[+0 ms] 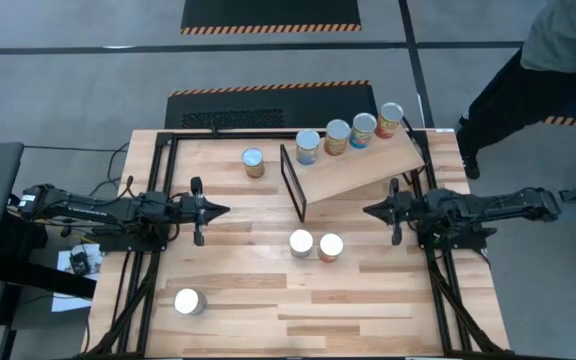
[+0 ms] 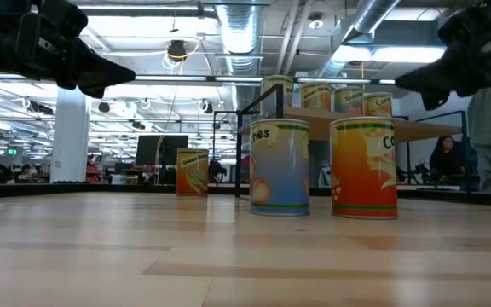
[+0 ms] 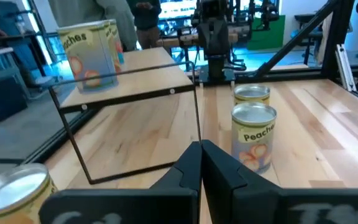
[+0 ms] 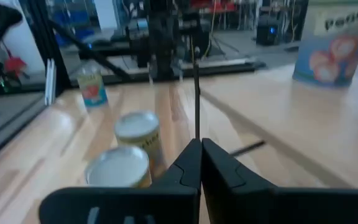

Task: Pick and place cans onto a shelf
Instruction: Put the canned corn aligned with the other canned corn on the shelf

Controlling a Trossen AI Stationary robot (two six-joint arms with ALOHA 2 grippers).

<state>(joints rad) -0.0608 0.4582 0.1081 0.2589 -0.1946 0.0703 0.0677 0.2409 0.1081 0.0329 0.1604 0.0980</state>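
Four cans (image 1: 349,134) sit in a row along the far edge of the shelf (image 1: 363,170) — a tilted light-wood board with a black end frame (image 1: 292,183), sitting on the far half of the table (image 1: 268,300). The other four cans are on the table itself: one with a yellow label (image 1: 254,162) just beyond the frame end of the shelf, a Peaches can (image 1: 301,243) and an orange-labelled can (image 1: 331,247) side by side near the middle, just in front of the shelf, and a lone one (image 1: 189,301) well apart toward the front left. The left gripper (image 1: 222,210) hangs over the table left of the frame, jaws pressed shut with nothing between them, pointing toward the shelf. The right gripper (image 1: 370,211) mirrors it from the other side, by the shelf's near edge — its jaws are closed as well and empty, tips meeting in the wrist view. Both are up off the wood and not touching any can. A person (image 1: 528,80) in dark trousers stands off the far right corner of the table.
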